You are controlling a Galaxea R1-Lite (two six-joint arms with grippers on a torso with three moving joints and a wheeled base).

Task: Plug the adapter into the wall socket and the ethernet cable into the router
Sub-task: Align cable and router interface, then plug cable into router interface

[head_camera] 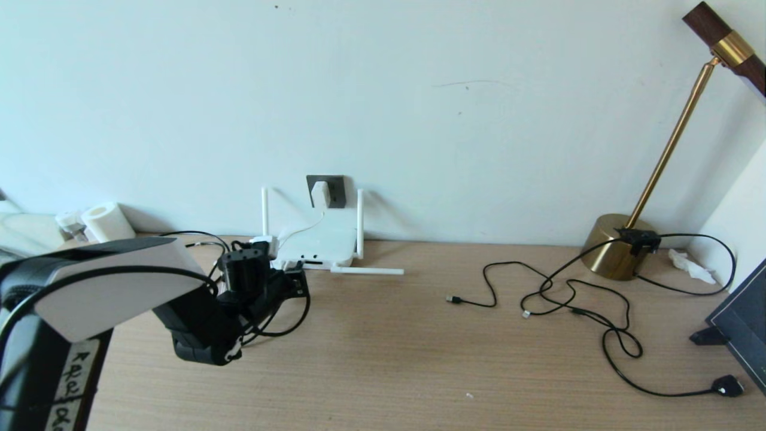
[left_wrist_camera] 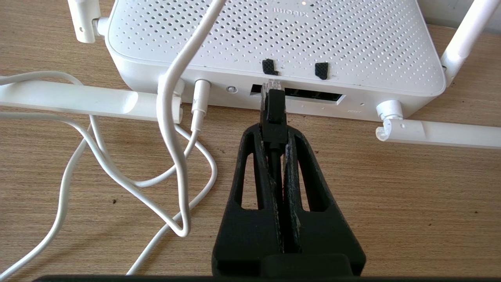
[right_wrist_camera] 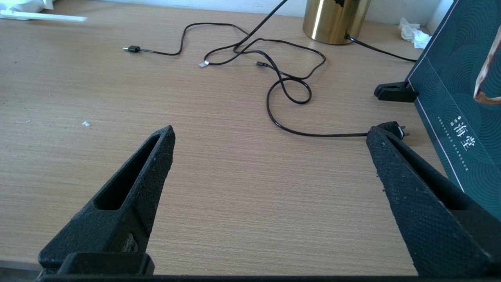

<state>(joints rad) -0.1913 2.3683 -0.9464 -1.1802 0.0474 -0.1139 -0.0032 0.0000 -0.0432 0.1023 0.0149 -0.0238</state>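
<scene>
The white router point(head_camera: 317, 245) lies on the desk against the wall, under the dark grey wall socket point(head_camera: 326, 190). The white adapter point(head_camera: 320, 194) sits in that socket, and its thin white cord point(left_wrist_camera: 176, 117) loops down to the router point(left_wrist_camera: 274, 35). My left gripper point(left_wrist_camera: 275, 133) is shut on the ethernet cable's black plug point(left_wrist_camera: 274, 113). The plug's clear tip is at the mouth of the dark port slot point(left_wrist_camera: 313, 96); how deep it sits I cannot tell. My right gripper point(right_wrist_camera: 270, 133) hangs open over bare desk, far to the right.
Two router antennas point(left_wrist_camera: 438, 133) lie flat on the desk beside the ports. Thin black cables point(head_camera: 568, 299) sprawl at the right, near a brass lamp base point(head_camera: 616, 245) and a dark box point(head_camera: 742, 317). A paper roll point(head_camera: 108, 221) sits back left.
</scene>
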